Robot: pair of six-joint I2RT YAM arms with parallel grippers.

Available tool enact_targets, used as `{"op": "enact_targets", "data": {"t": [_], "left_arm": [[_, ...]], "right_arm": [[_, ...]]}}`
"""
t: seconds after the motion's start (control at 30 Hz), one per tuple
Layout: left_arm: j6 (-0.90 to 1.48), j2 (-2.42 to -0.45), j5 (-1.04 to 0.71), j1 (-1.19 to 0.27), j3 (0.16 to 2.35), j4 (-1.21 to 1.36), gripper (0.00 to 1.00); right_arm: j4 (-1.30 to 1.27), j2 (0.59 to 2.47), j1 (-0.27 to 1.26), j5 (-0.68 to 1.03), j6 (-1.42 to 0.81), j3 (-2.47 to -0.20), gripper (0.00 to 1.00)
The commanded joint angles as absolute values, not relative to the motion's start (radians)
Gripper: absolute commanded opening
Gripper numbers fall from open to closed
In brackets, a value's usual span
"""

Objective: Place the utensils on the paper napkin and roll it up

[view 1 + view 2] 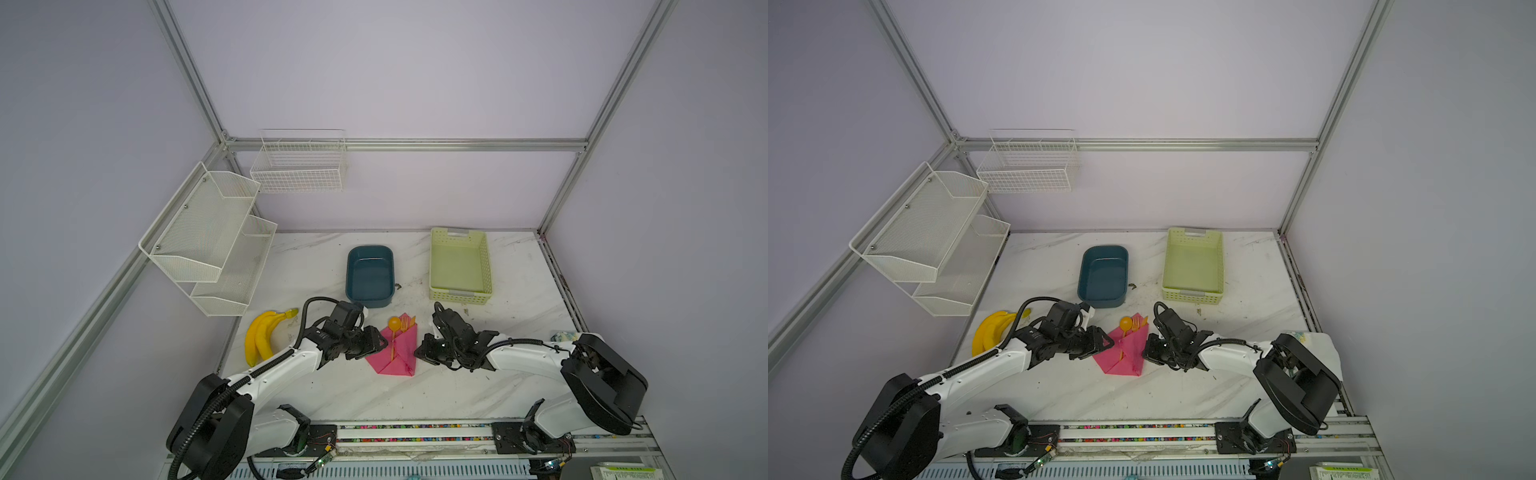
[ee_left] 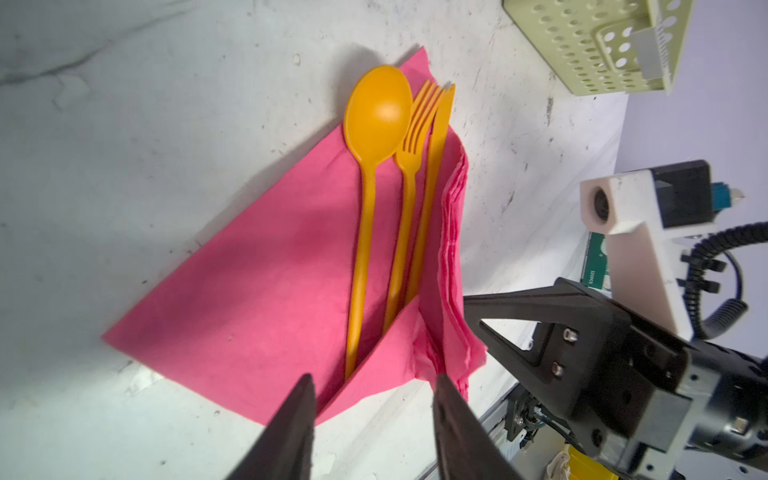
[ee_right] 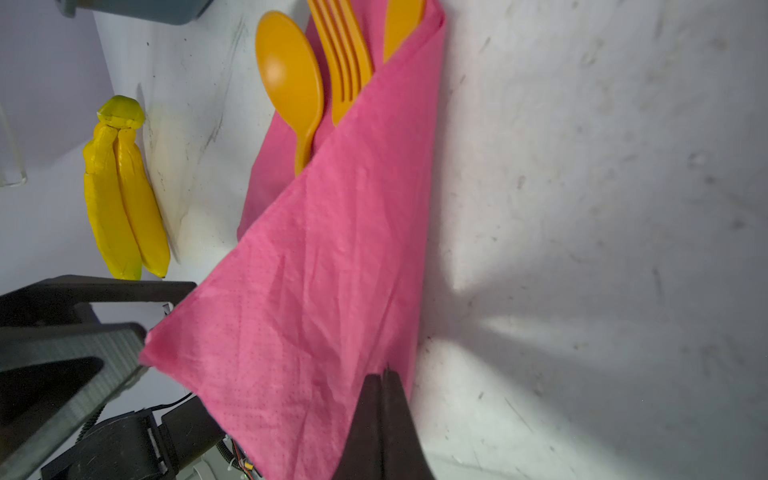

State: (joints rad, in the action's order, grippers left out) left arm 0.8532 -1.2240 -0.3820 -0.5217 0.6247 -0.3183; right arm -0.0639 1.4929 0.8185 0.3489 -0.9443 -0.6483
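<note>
The pink paper napkin [image 1: 397, 353] [image 1: 1125, 353] lies on the marble table between both arms. Its right side is folded over into a flap [image 3: 311, 311]. The orange utensils lie side by side on it: spoon [image 2: 376, 112], fork [image 2: 419, 120] and knife [image 2: 440, 124]. Their handles run under the flap and their heads stick out at the far end [image 1: 399, 323]. My left gripper [image 2: 374, 380] is open at the napkin's near left edge, with nothing between its fingers. My right gripper [image 3: 384, 370] is shut, its tip at the napkin's folded right edge. Whether it pinches paper does not show.
A yellow banana bunch [image 1: 262, 336] lies left of the left arm. Behind the napkin stand a blue tub [image 1: 370, 301] and a pale green perforated basket [image 1: 459, 297]. White mesh shelves [image 1: 208, 241] hang on the left wall. A patterned packet [image 1: 563, 334] lies behind the right arm.
</note>
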Motion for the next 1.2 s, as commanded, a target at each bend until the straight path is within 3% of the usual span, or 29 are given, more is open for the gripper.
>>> {"op": "enact_targets", "data": {"t": [0.0, 0.23, 0.53, 1.17], "left_arm": [[0.874, -1.223, -0.446, -0.515, 0.665, -0.266, 0.53], [0.881, -1.29, -0.556, -0.523, 0.682, -0.187, 0.58], [0.896, -1.265, -0.543, -0.524, 0.724, -0.173, 0.61], [0.884, -1.421, -0.591, -0.582, 0.804, -0.116, 0.66]], "right_arm": [[-0.077, 1.503, 0.82, 0.363, -0.939, -0.67, 0.02], [-0.08, 1.509, 0.82, 0.367, -0.939, -0.667, 0.02], [-0.078, 1.512, 0.82, 0.366, -0.938, -0.676, 0.02], [-0.056, 1.507, 0.82, 0.368, -0.924, -0.688, 0.02]]}}
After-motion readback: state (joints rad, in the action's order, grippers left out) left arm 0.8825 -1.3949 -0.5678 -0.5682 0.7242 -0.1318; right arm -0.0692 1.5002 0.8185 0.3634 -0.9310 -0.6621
